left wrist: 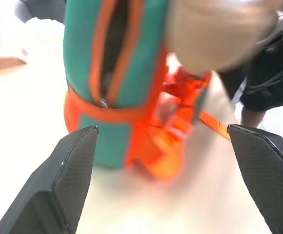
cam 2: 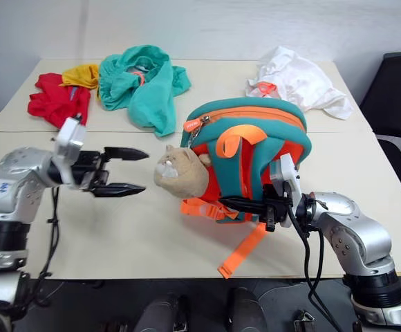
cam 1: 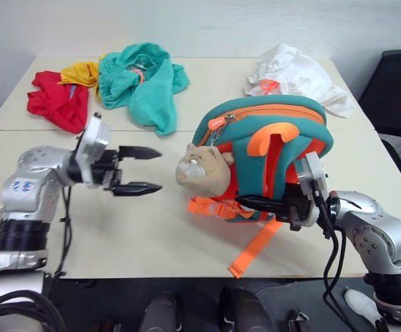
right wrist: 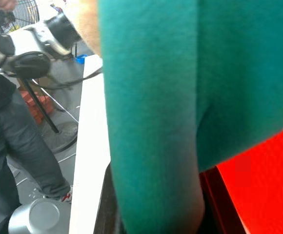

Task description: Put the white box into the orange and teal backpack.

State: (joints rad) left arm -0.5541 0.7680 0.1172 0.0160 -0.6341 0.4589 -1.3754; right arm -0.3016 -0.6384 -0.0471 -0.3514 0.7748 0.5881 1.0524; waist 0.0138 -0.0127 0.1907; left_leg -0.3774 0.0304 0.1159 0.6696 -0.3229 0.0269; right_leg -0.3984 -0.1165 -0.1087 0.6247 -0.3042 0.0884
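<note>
1. One container on the table [cam 1: 152, 242]: the orange and teal backpack [cam 1: 269, 149], standing propped near the front edge, right of centre. Top zipper runs along its crest; the left wrist view shows the zipper slit parted, dark inside, contents not discernible.
2. Beige plush animal [cam 1: 202, 168] hangs off the backpack's left side, facing the left gripper. Orange straps [cam 1: 254, 249] trail from the base toward the front table edge.
3. Right gripper [cam 1: 264, 205]: fingers together, pinching the lower front of the backpack at the strap and fabric, holding the bag upright.
4. Left gripper [cam 1: 140, 170]: fingers spread wide apart, nothing between them, pointing level at the plush animal, a clear gap away from it.
5. White box: cannot be told in any view; whether it sits inside the backpack cannot be told.
6. Far table edge, well apart from the backpack: red cloth [cam 1: 57, 102], yellow cloth [cam 1: 81, 72], teal garment [cam 1: 140, 83], and white cloth bag [cam 1: 294, 79] with orange drawstring.
7. Right wrist view: a person's dark trouser leg [right wrist: 14, 141] beside the table.
</note>
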